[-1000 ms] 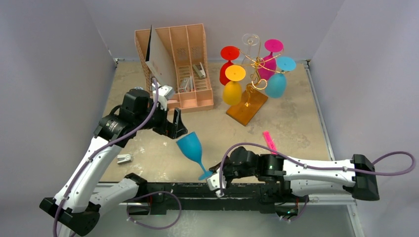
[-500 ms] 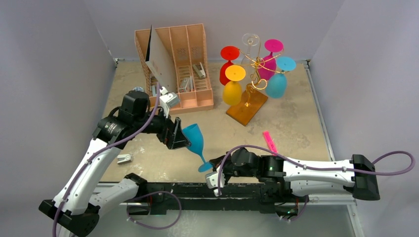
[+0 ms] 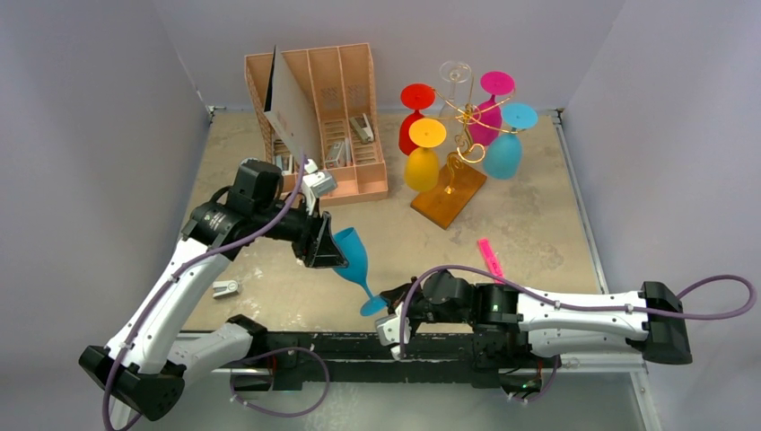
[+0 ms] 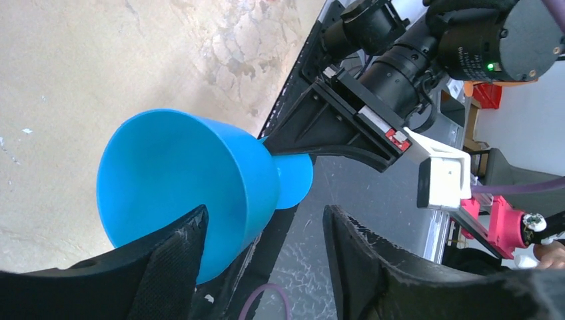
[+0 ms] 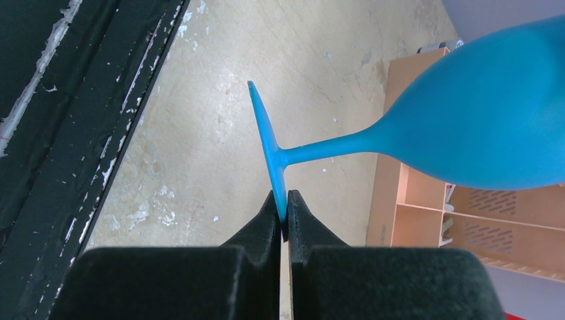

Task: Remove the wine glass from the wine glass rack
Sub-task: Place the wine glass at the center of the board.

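Note:
A blue wine glass (image 3: 352, 254) hangs tilted over the near table, bowl up-left, foot down-right. My right gripper (image 3: 388, 312) is shut on the rim of its foot (image 5: 266, 133); the pads pinch the thin disc (image 5: 285, 200). My left gripper (image 3: 328, 247) is at the bowl's rim and is open (image 4: 264, 212). One finger (image 4: 166, 253) lies against the bowl; the other finger (image 4: 373, 260) stands apart from it. The wine glass rack (image 3: 449, 193) stands at the back with red (image 3: 415, 112), yellow (image 3: 424, 157), magenta (image 3: 489, 112), light blue (image 3: 504, 144) and clear (image 3: 456, 76) glasses hanging.
A pink-tan file organiser (image 3: 345, 135) with a white card (image 3: 292, 103) stands at the back left. A pink strip (image 3: 490, 258) lies right of centre. A small white clip (image 3: 225, 288) lies near the left arm. Grey walls close both sides.
My left gripper has moved mostly toward the front, to the rim of the glass's bowl, and its jaws have narrowed. The glass has tipped a little more upright. The right gripper keeps its pinch.

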